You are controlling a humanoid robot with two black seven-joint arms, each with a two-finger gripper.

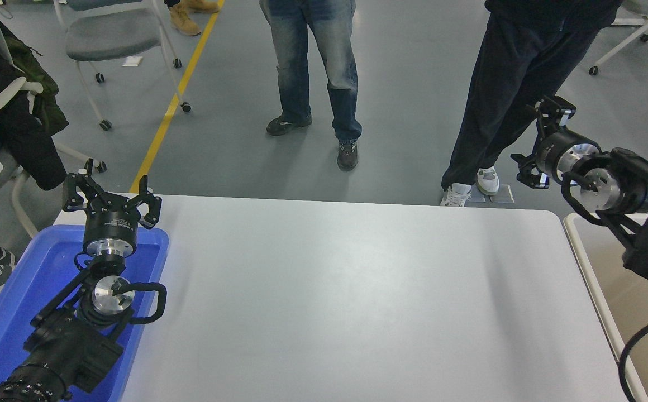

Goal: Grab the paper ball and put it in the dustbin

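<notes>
Head view is showing no paper ball; the right hand (535, 142) is hanging spread and empty beyond the dustbin (584, 262). Left hand (110, 196) is sitting parked, spread. Locating the ball before reaching seems wise.

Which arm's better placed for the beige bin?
Right. The right gripper hovers open beside the dustbin, its arm across the rim; the left gripper is parked over the blue tray, across the table.

- Two black robot arms: left gripper (110, 192) and right gripper (536, 142).
- One white table (335, 290).
- One blue tray (33, 279).
- One beige dustbin (586, 262).
- Two people standing: jeans (313, 61), dark trousers (503, 84).
- One grey chair (112, 33).
</notes>
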